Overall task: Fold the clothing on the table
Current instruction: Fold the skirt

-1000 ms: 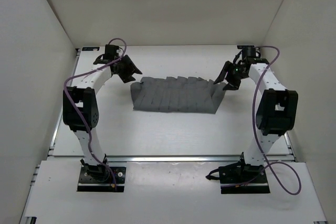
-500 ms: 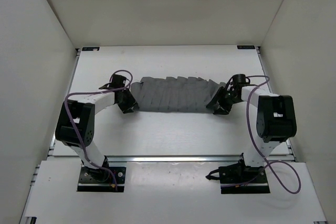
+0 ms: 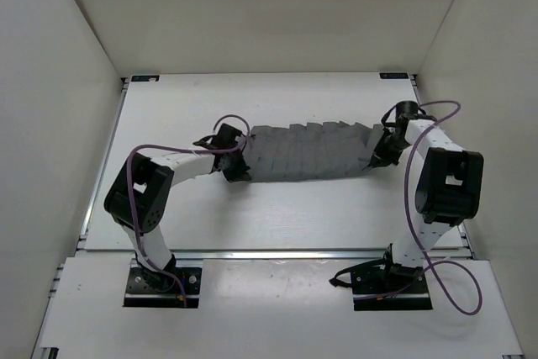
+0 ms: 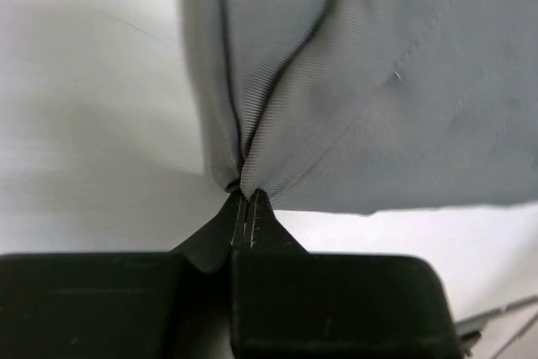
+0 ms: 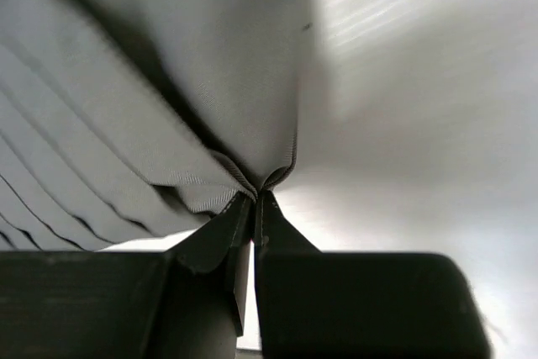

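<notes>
Starting nearest us at the bottom of the overhead view, our two arm bases (image 3: pixel 160 279) are sitting at the near edge of the table (image 3: pixel 277 220), and both arms are reaching up the frame across a white strip toward the clothing (image 3: pixel 311 153). The grey pleated garment is lying mid-frame, its long axis running left to right and its pleats crossing that axis from near to far. We are pinching it at both ends. Our left gripper (image 3: pixel 238 171) is sitting at the garment's left end, on the near corner, and in the left wrist view its fingertips (image 4: pixel 220 240) are pressing together on a small tuck of grey cloth, the rest fanning away toward the top right. Our right gripper (image 3: pixel 380 155) is sitting at the right end, slightly farther up the frame than the left one, and in the right wrist view its fingertips (image 5: pixel 217 240) are likewise clamping a bunched edge, the pleats spreading off to the left. So the cloth is lying between our grippers, stretching from each set of fingers toward the other, with neither arm clearly nearer. We are judging that the coming fold is turning on this: both ends need carrying together across the long axis, toward the far strip of table at the top of the frame
</notes>
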`<state>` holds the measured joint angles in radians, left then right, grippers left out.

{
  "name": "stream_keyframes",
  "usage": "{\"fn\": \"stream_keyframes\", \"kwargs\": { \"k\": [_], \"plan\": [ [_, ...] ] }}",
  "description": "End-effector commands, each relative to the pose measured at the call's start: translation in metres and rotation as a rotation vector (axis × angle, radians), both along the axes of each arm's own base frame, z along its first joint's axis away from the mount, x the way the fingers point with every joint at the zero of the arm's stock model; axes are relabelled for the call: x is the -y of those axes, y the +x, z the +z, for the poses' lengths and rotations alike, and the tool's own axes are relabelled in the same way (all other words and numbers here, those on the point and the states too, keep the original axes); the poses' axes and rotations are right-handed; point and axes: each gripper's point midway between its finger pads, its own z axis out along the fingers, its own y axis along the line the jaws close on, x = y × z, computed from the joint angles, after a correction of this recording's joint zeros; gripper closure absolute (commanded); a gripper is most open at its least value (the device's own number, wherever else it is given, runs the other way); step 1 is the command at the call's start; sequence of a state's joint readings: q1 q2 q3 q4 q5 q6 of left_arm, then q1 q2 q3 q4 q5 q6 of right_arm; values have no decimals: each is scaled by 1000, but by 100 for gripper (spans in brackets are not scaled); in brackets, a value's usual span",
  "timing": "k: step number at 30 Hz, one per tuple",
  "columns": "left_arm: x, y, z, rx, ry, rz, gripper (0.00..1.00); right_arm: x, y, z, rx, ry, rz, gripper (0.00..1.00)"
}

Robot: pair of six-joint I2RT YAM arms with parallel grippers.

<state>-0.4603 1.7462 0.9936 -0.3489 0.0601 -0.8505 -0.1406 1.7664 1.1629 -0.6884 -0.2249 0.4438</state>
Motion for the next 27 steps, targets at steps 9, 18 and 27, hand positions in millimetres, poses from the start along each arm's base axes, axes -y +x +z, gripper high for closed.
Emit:
{"fn": "stream_keyframes", "kwargs": {
  "k": [9,18,27],
  "plan": [
    [41,-5,4,-13,-74,8,100,-184,33,120,371,-62,479,100],
    [19,-7,10,-10,-60,26,100,-335,-9,55,320,226,826,100],
    [11,-22,-3,-40,-8,-36,100,-367,-24,18,230,186,982,100]
  ]
}}
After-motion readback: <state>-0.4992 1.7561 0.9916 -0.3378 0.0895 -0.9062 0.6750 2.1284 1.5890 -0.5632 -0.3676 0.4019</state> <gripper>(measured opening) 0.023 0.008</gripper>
